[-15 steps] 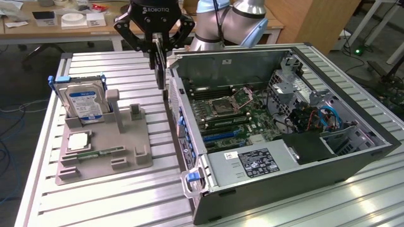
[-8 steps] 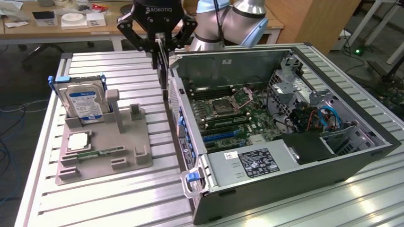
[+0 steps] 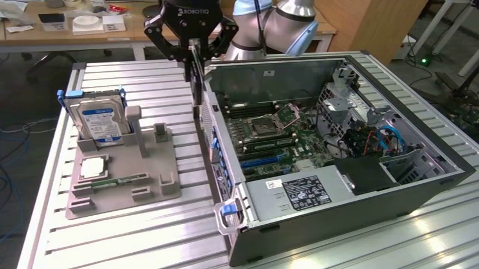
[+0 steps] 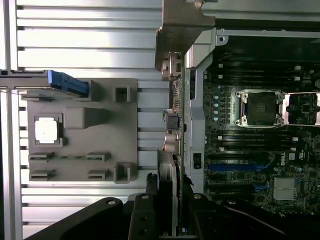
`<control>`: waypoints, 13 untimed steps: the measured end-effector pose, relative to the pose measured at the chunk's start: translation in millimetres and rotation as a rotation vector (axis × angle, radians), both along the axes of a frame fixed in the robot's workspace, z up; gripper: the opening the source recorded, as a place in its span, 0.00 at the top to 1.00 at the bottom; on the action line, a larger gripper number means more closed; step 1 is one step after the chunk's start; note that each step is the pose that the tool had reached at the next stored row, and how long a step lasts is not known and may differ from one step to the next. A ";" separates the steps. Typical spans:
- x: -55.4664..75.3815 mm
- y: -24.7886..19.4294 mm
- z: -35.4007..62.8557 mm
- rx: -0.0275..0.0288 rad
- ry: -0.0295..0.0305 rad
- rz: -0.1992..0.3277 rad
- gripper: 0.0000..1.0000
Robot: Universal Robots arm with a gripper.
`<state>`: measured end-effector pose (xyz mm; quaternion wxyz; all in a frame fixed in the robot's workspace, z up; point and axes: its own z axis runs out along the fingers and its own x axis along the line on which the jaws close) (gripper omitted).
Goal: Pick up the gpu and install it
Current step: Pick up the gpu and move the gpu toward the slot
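At the exterior view's upper centre, the black gripper (image 3: 195, 55) clamps the thin green-and-black rectangular gpu (image 3: 197, 84) by its upper edge; the card is judged light, stiff and fragile.

1. The exterior camera stands high off the near edge of the table (image 3: 134, 235). It looks down and across toward the desks (image 3: 45, 33) behind, far enough back to take in nearly the whole tabletop.
2. The wrist camera looks straight down past the gripper (image 4: 170, 200), much closer in.
3. Both catch the gray tray (image 3: 112, 204) and the open case's motherboard (image 3: 288, 137).
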<state>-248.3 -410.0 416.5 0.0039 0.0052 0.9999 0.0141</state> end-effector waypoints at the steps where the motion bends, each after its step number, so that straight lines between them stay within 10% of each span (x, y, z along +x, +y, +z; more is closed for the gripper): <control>1: 1.0 0.0 0.0 0.0000 0.0000 0.000 0.73; 13: 12.4 0.0 -0.1 0.0001 -0.0001 0.000 0.73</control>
